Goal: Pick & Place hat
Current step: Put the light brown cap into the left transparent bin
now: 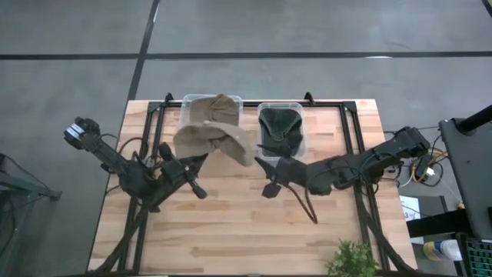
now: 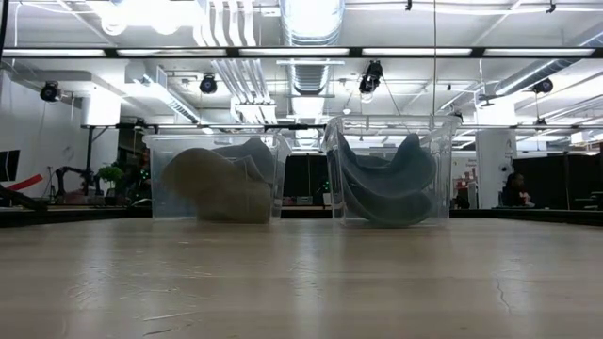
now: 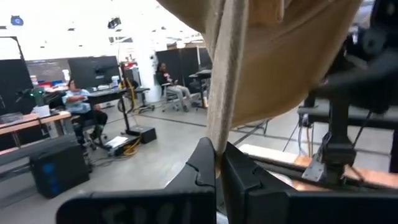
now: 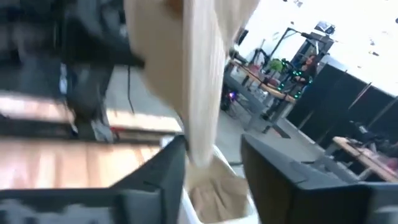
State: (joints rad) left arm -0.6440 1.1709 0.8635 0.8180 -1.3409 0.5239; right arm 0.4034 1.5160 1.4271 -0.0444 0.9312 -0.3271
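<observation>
Table [image 1: 231, 223]: wooden top carrying two clear bins at the far edge.
Left bin [image 1: 192, 104]: holds tan fabric.
Right bin [image 1: 294, 108]: holds a dark green hat [image 1: 279, 127].
Tan hat [image 1: 215, 140]: lifted off the table, just near of the left bin.
Left gripper [image 1: 201, 161]: fingers [image 3: 202, 165] clamped shut on the tan hat's edge.
Right gripper [image 1: 260, 165]: beside the hat's right edge; fingers [image 4: 168, 165] parted, fabric hanging between them, grip cannot be told.

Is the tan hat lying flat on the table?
No. The tan hat hangs in the air, pinched by the left gripper.
</observation>
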